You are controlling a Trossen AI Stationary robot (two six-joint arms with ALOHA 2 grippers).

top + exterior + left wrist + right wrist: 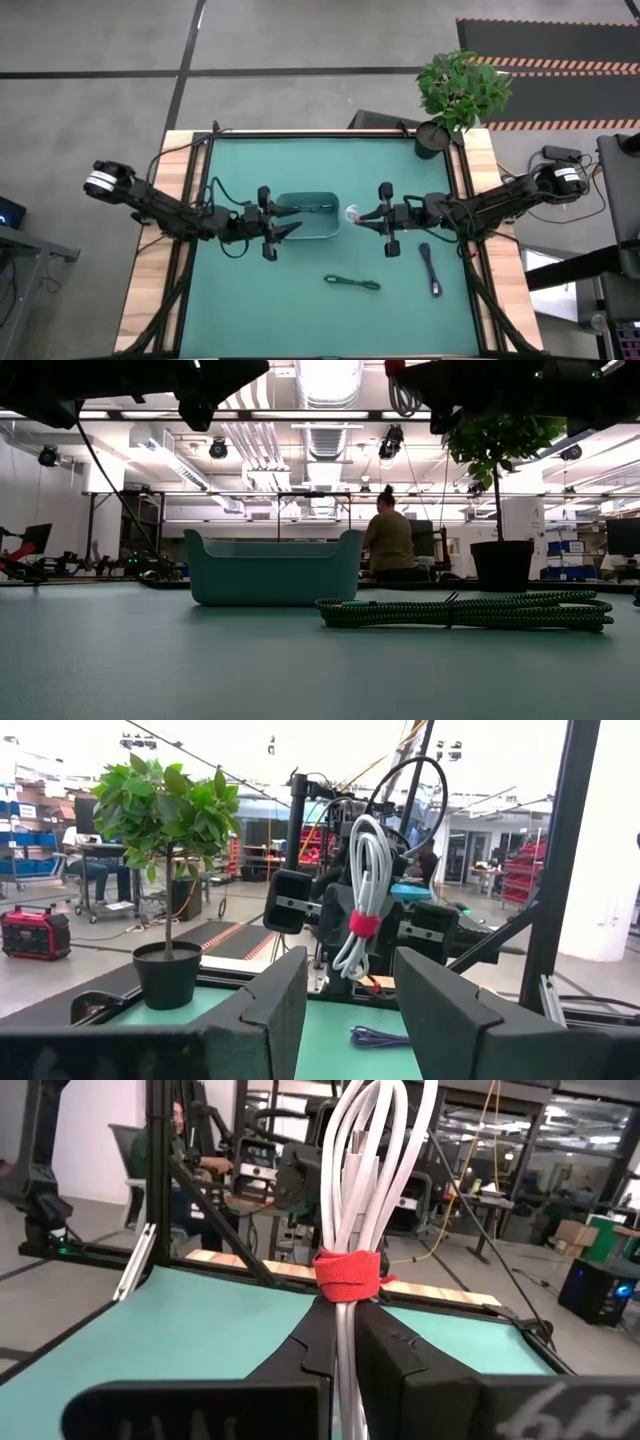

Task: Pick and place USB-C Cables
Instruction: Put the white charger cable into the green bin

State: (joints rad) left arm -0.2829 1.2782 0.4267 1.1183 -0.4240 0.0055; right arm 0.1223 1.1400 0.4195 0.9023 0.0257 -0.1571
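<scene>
Just beside the teal bin's (306, 231) right-hand end, the right gripper (358, 215) hangs above the mat, its arm stretched in low and nearly level from the table's right edge. Its two dark fingers (300, 1355) are pinched tight on the white USB-C cable (365, 1170), which stands upright between them, the red tie (347, 1275) sitting just above the fingertips. Seen from the opposite arm, that same bundle (362, 885) dangles in mid-air, clear of the mat.

On the bin's other side, the left gripper (292, 220) reaches over the bin's left end, its arm running in flat from the table's left edge. Its fingers (275, 1005) are spread apart and hold nothing.

Inside the bin lies a thin dark cable (322, 208), too small to tell its colour. Forward of the bin, on the open mat, the green USB-C cable (352, 283) lies flat; from table height it (465, 610) stretches out to the bin's (272, 568) right. Right of the green one, well apart from the bin, lies the dark blue USB-C cable (431, 270).

Beyond the bin's far right, a potted plant (455, 95) stands at the table's corner. A person (388, 545) sits in the room behind the bin.
</scene>
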